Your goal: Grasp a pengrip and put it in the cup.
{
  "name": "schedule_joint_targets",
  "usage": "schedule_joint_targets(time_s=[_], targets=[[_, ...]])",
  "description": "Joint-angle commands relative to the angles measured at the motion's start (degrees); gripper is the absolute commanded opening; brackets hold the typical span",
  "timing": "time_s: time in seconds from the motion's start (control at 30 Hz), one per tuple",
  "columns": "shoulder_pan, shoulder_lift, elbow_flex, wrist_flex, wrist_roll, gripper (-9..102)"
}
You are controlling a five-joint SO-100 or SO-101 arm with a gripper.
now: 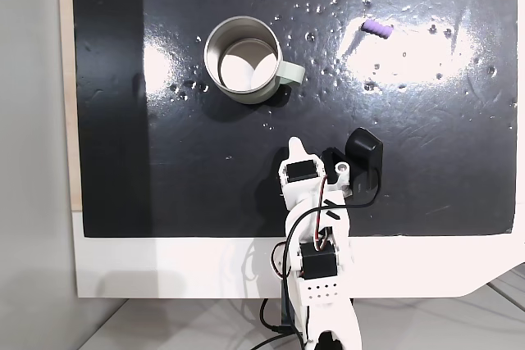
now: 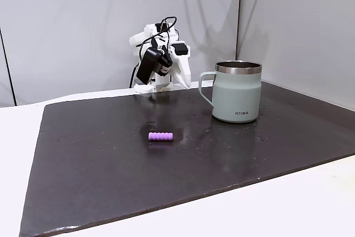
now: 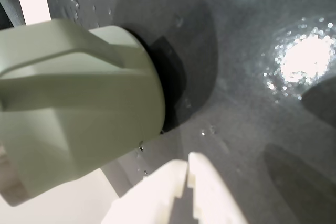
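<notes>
the gripper is closed and empty, folded near the mat's edge. the pengrip lies on the mat, well apart from the cup.

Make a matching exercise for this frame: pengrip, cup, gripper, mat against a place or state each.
Things:
1. pengrip
2. cup
3. gripper
4. mat

Places or states:
A. upright, nothing inside
B. fingers together, holding nothing
C. lying on its side, far from the arm in the top-down fixed view
D. dark, glossy, covering the tabletop

Pairs: 1-C, 2-A, 3-B, 4-D
</notes>
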Motion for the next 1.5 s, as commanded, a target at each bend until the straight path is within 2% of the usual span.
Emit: schedule_joint_targets(time_s=[0.0,0.27,0.57,0.87,1.13,1.47], targets=[[-0.97,0.70,-0.26,-2.64,0.18,0],[-0.70,-0.79,-7.82,-3.43,-1.41,0],[7.38,-40.08,-42.98,-1.32,-3.34,0],[13.80,-62.31,-67.68,3.87,-5.45,0],[16.70,-80.42,-87.98,13.62,-4.83,5],[17.49,-106.52,-122.87,32.87,-0.26,10]])
